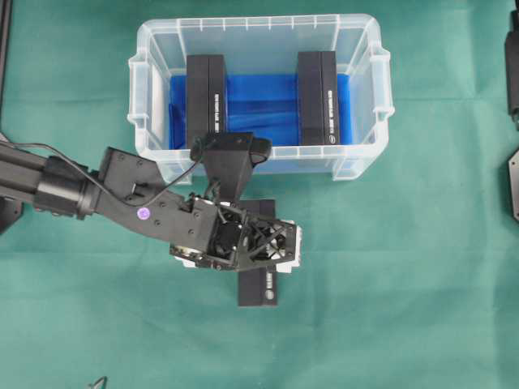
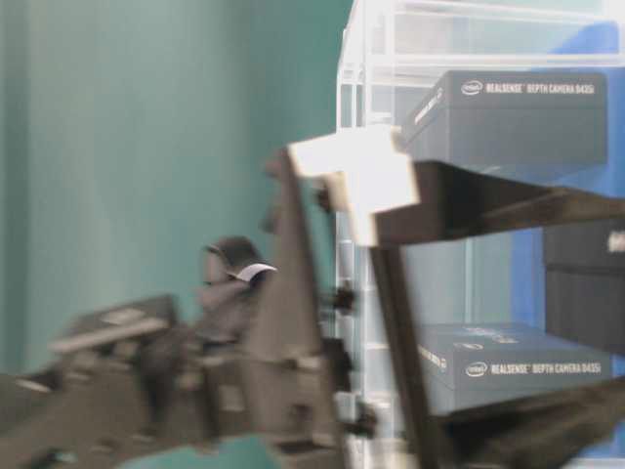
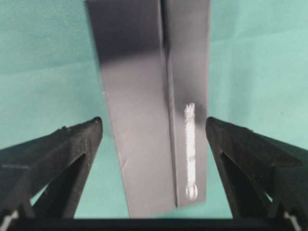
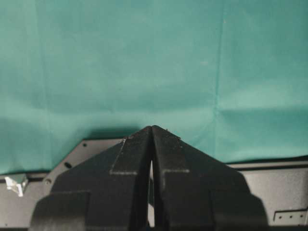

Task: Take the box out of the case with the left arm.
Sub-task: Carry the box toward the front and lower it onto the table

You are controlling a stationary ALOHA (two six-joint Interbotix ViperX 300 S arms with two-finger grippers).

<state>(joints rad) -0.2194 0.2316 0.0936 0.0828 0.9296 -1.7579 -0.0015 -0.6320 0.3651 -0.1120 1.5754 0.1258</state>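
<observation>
On the green cloth (image 1: pixel 405 284) just outside the case (image 1: pixel 357 166) we're seeing the box (image 1: pixel 258 288) lying flat, our left gripper (image 3: pixel 154 132) hovering with jaws spread wide, clear of it; right gripper (image 4: pixel 152 132) pinched together.

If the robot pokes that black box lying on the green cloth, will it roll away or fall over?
Probably neither. The black box has flat sides and square edges, so it likely slides rather than rolls. It already lies on a broad face on the green cloth, so tipping seems unlikely. It looks like stiff cardboard; the open left gripper straddles it without touching.
</observation>
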